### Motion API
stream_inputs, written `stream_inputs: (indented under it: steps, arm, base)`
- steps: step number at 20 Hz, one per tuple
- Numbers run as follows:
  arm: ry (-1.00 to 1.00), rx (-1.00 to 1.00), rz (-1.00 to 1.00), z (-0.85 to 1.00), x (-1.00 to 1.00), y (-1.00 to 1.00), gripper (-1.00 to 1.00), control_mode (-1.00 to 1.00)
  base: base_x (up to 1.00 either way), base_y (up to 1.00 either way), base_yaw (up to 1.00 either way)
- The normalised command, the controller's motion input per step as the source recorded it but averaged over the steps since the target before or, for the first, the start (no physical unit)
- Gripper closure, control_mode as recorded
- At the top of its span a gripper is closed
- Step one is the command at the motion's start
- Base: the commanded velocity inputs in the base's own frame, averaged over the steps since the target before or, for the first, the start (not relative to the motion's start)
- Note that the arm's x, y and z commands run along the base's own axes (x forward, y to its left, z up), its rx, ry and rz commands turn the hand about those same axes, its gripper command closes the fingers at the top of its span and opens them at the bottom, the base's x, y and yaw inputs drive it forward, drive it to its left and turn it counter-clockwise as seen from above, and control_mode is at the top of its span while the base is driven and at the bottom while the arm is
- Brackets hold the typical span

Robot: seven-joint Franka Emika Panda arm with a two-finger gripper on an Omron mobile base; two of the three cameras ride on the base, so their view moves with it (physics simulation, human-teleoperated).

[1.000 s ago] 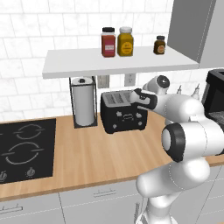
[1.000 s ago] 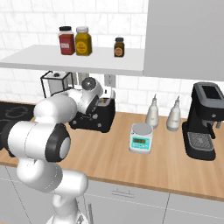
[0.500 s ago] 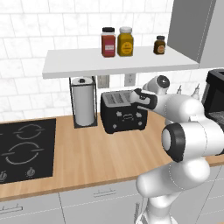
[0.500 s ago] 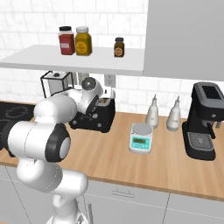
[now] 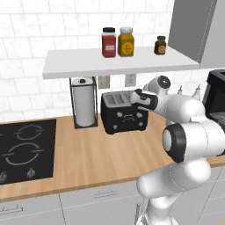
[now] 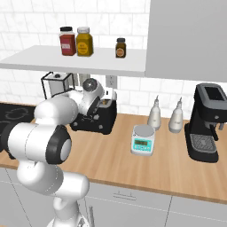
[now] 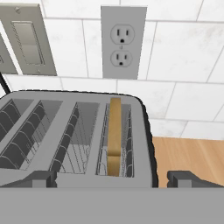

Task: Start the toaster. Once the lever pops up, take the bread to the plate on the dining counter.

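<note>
The toaster point(image 5: 124, 112) stands at the counter's point(image 5: 101, 154) back edge, the paper roll point(image 5: 84, 107) just left of it. Bread point(image 7: 114, 135) stands in its right slot. Scale point(image 6: 143, 139) and coffee machine point(image 6: 208, 122) sit further right.

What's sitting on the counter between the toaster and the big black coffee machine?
In the right base view, between the toaster and the coffee machine stand a small kitchen scale and two pale bottles.

White tiled wall point(image 5: 26, 35), wooden counter point(image 5: 88, 154), white shelf point(image 5: 118, 63), perhaps grey cabinets point(image 5: 88, 204).
</note>
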Motion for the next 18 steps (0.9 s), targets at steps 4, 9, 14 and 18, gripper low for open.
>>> stream_inputs:
  steps: [4,9,14,18]
  arm:
    - [0.00,0.00,0.00,0.00,0.00,0.00,-1.00,-1.00]
    - [0.00,0.00,0.00,0.00,0.00,0.00,-1.00,-1.00]
    - [0.00,0.00,0.00,0.00,0.00,0.00,-1.00,-1.00]
    - [0.00,0.00,0.00,0.00,0.00,0.00,-1.00,-1.00]
  base:
    - [0.00,0.00,0.00]
    - [0.00,0.00,0.00]
    - [0.00,0.00,0.00]
    - [0.00,0.00,0.00]
